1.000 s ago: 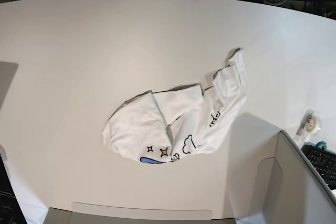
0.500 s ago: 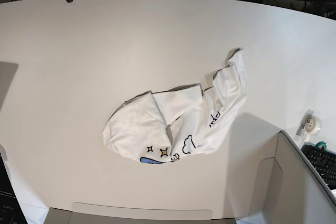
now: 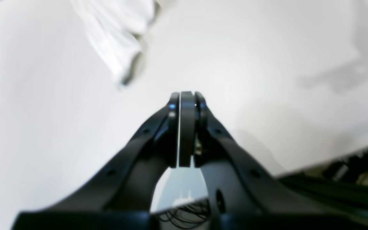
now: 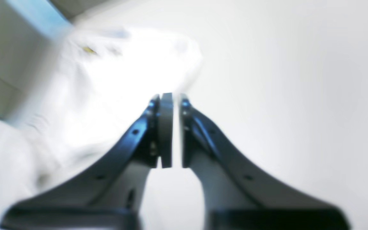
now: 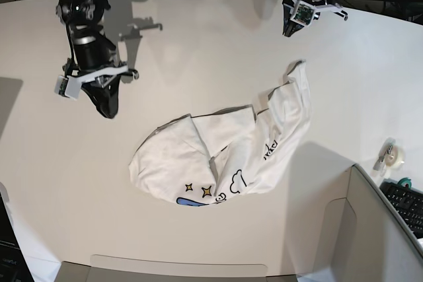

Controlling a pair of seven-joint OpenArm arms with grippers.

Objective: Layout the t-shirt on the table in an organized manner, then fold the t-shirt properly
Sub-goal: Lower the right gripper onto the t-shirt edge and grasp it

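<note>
The t-shirt [image 5: 225, 156] lies crumpled mid-table, white, with stars, a cloud and a blue patch of print at its near edge and one sleeve stretched toward the far right. My left gripper [image 5: 289, 31] hangs above the table [image 5: 198, 44] just beyond that sleeve tip. In its wrist view the left gripper [image 3: 186, 95] is shut and empty, with the t-shirt [image 3: 117, 41] ahead on the left. My right gripper [image 5: 109, 111] hovers left of the shirt. Its wrist view is blurred and shows the right gripper [image 4: 170, 95] with a narrow gap between the pads, holding nothing, the t-shirt [image 4: 107, 64] ahead.
A grey box-like bin [image 5: 370, 229] stands at the near right corner, with a second grey edge [image 5: 178, 272] along the near side. A tape roll [image 5: 394, 155] and a keyboard [image 5: 406, 206] sit at the right edge. Cables run behind the far edge.
Both arms have come in from the far edge over the table, the right one well down to the shirt's left, the left one near the sleeve tip. The shirt has not moved.
</note>
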